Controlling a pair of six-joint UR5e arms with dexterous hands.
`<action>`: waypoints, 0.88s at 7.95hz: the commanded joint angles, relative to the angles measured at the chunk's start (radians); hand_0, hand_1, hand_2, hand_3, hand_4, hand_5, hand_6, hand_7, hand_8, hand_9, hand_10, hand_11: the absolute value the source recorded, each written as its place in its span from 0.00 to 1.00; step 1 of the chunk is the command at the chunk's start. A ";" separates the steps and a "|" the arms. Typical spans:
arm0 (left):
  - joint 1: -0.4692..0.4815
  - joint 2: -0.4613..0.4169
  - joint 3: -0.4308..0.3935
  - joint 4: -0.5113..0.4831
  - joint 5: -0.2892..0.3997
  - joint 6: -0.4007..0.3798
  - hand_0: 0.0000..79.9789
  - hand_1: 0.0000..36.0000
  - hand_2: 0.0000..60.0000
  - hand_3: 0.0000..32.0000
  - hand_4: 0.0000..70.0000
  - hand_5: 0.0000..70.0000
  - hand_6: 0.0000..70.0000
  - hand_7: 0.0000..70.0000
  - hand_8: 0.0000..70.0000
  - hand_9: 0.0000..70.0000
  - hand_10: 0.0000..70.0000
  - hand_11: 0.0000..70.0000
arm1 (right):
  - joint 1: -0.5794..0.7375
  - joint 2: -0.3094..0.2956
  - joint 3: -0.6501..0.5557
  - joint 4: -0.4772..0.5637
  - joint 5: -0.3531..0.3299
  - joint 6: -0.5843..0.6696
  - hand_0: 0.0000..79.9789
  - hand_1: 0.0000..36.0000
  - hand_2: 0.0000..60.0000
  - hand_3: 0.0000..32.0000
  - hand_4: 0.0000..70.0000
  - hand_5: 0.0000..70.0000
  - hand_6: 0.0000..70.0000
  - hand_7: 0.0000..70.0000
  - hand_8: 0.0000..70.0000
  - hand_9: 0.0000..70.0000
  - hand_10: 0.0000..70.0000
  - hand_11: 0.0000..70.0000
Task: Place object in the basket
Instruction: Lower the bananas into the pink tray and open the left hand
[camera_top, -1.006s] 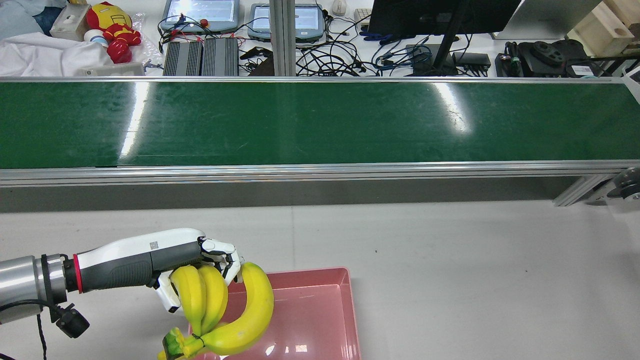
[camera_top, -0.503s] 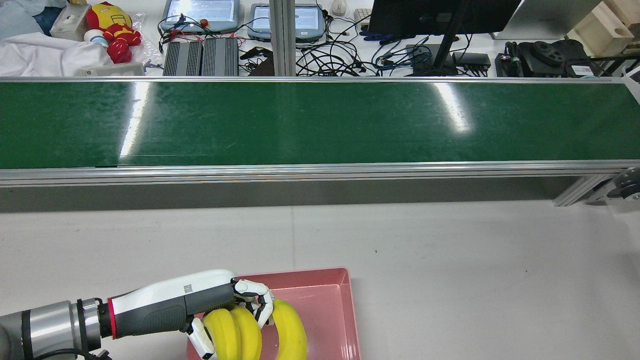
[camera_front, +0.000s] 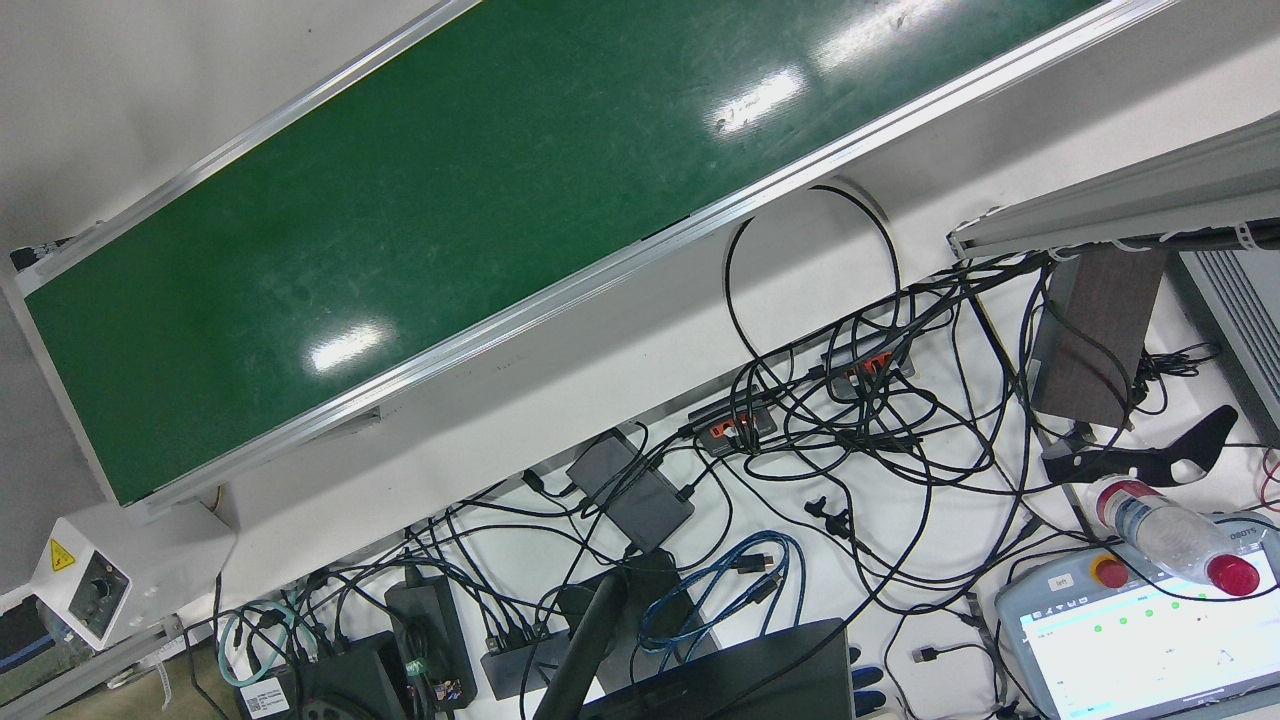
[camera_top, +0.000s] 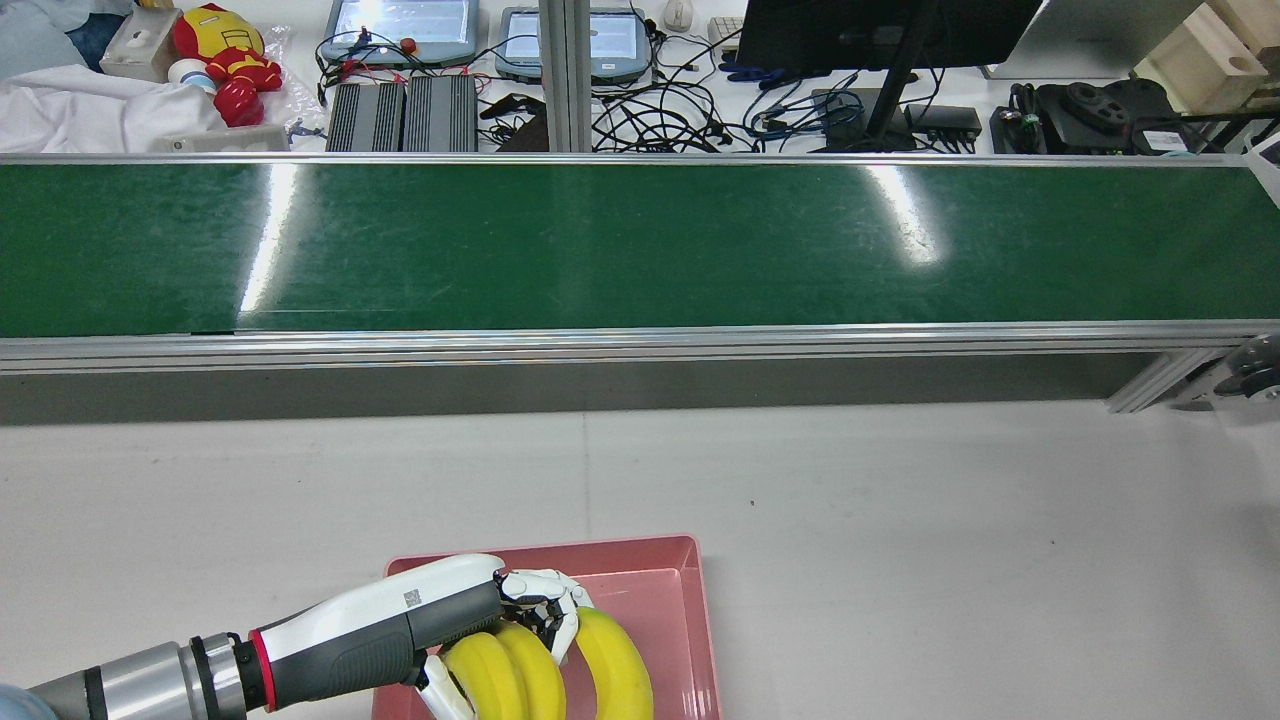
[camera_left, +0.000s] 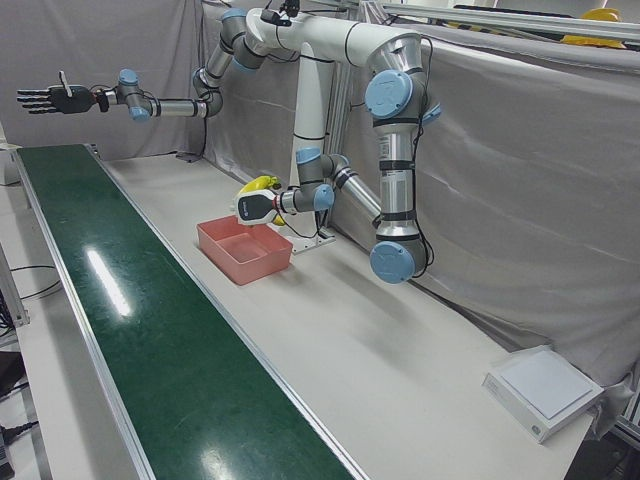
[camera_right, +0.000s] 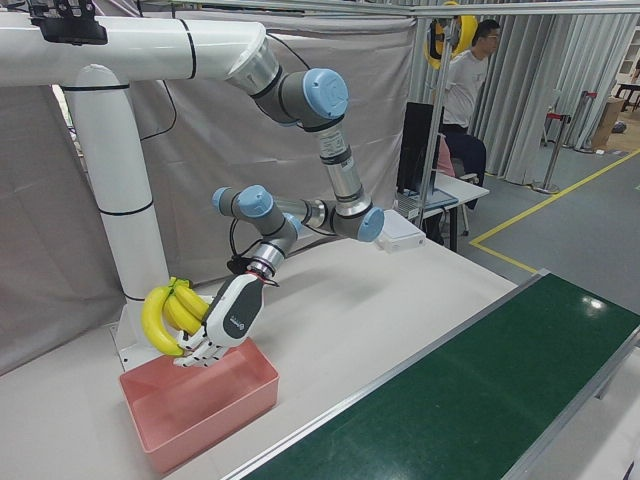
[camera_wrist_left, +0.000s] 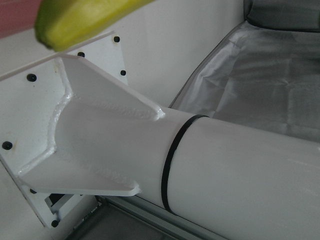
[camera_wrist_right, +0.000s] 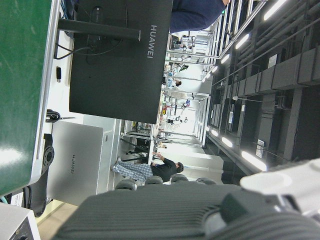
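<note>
Already over the shallow pink plastic basket (camera_top: 690, 640) at the rear view's bottom centre, the left hand (camera_top: 530, 605) grasps the yellow banana bunch (camera_top: 545, 670). Releasing from this height, it would drop only a short way. The right hand (camera_left: 45, 98), fingers spread and empty, sits upper left in the left-front view, leaving open table.

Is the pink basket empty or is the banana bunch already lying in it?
Empty. In the right-front view the left hand holds the banana bunch above the pink basket, whose visible floor is bare; nothing released yet.
</note>
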 joint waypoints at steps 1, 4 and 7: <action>0.005 -0.048 -0.005 0.116 -0.031 0.001 0.59 0.23 0.01 0.54 0.00 0.81 0.07 0.29 0.25 0.29 0.12 0.19 | -0.001 0.000 0.000 0.000 0.000 0.000 0.00 0.00 0.00 0.00 0.00 0.00 0.00 0.00 0.00 0.00 0.00 0.00; -0.001 -0.049 -0.007 0.171 -0.028 0.001 0.56 0.05 0.00 0.84 0.00 0.36 0.00 0.10 0.23 0.15 0.00 0.00 | 0.000 0.000 0.000 0.000 0.000 0.000 0.00 0.00 0.00 0.00 0.00 0.00 0.00 0.00 0.00 0.00 0.00 0.00; -0.030 -0.047 -0.014 0.211 -0.017 0.003 0.00 0.00 0.00 0.96 0.00 0.24 0.00 0.07 0.20 0.11 0.00 0.00 | -0.001 0.000 0.000 0.000 0.000 0.000 0.00 0.00 0.00 0.00 0.00 0.00 0.00 0.00 0.00 0.00 0.00 0.00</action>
